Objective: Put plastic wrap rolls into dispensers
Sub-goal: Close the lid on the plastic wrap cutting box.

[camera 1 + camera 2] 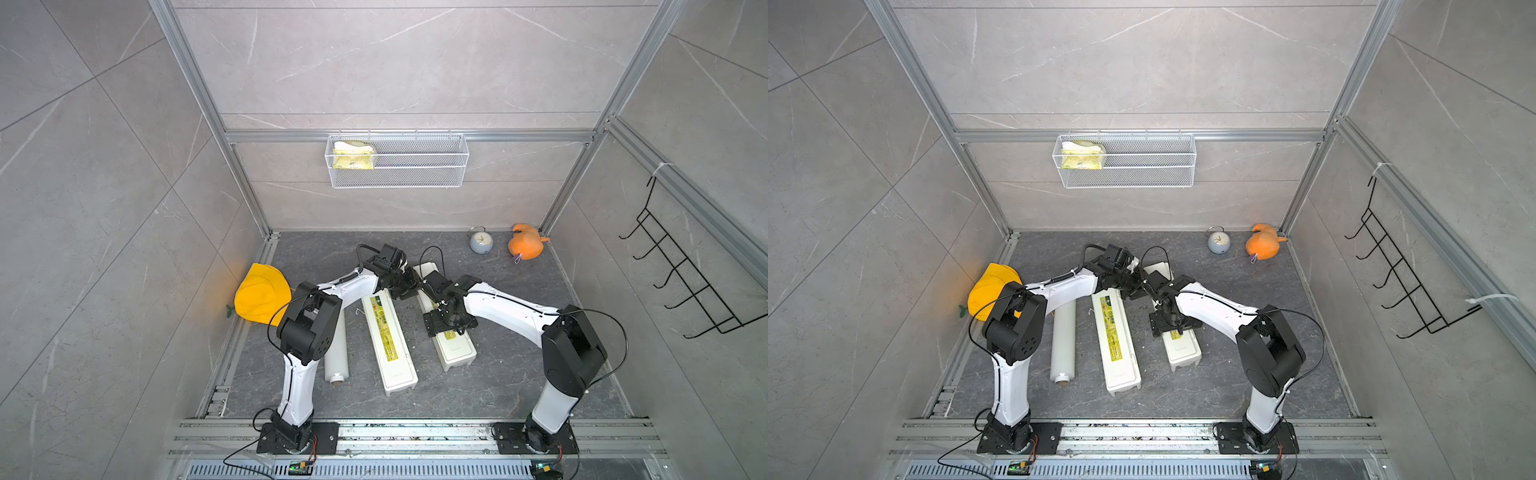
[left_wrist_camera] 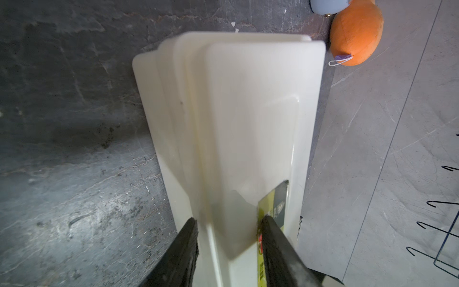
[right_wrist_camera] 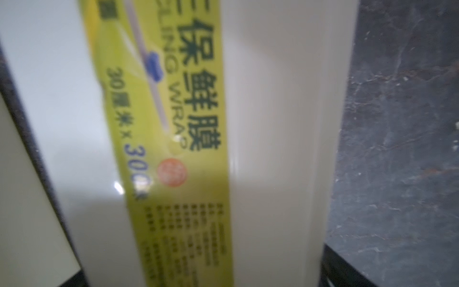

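Two white dispensers lie lengthwise on the dark floor in both top views. The middle dispenser [image 1: 388, 340] [image 1: 1117, 340] is closed, its yellow-green label up. A plastic wrap roll [image 1: 336, 353] [image 1: 1064, 340] lies left of it, partly under my left arm. My left gripper [image 1: 409, 286] [image 2: 227, 221] is shut on the lid [image 2: 248, 124] of the right dispenser [image 1: 455, 353] near its far end. That lid lies closed on the body. My right gripper [image 1: 449, 328] [image 3: 203, 270] sits low over that dispenser's middle, jaws wide on either side of the labelled lid [image 3: 173, 124].
A yellow hat [image 1: 259, 297] lies by the left wall. A small clock [image 1: 481, 242] and an orange plush toy [image 1: 525, 243] sit at the back right. A white wire basket [image 1: 397, 160] hangs on the back wall. A black hook rack [image 1: 681, 282] hangs on the right wall.
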